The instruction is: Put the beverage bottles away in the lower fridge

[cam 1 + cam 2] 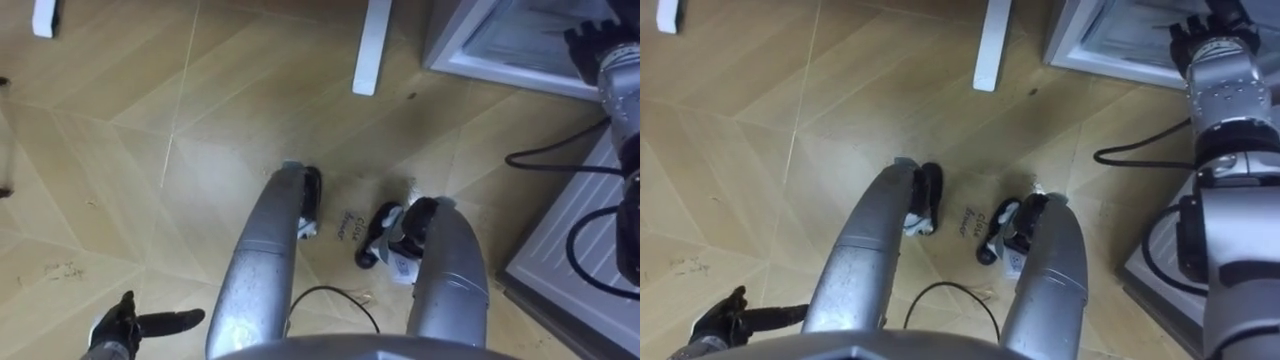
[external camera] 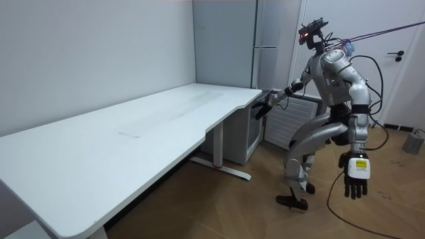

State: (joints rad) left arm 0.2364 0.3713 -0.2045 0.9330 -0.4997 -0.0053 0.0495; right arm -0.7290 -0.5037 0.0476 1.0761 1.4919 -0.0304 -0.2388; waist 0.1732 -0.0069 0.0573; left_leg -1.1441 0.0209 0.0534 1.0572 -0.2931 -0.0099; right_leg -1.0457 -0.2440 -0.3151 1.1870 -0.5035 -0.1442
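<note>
**Wooden floor at the fridge: both hands empty, no drink picked up**

Wooden floor lies under the robot, which stands with bent knees in front of the end of the white desk and the tall fridge. The lower fridge is just ahead and to the right. Its white-framed compartment looks open from above. The white ribbed panel beside the robot's right leg is probably its swung-out door.

The right hand reaches out to the compartment's edge with loose, slightly bent fingers and has hold of nothing. The left hand hangs low at the robot's side, its fingers stretched out and also empty. Neither hand carries a drink, and it cannot be told where the drinks stand. The stretch of desk top seen from the room is bare.

The step in hand looks like getting the compartment ready. To do it well, the door should be wide enough that a loaded hand can pass without brushing the frame. The right hand should come straight back, clear of the edge, before any turn.

The ribbed panel crowds the right leg, and the desk leg stands near the compartment's left corner, so the approach lane is narrow. A small grey bin sits well apart by the far wall.
</note>
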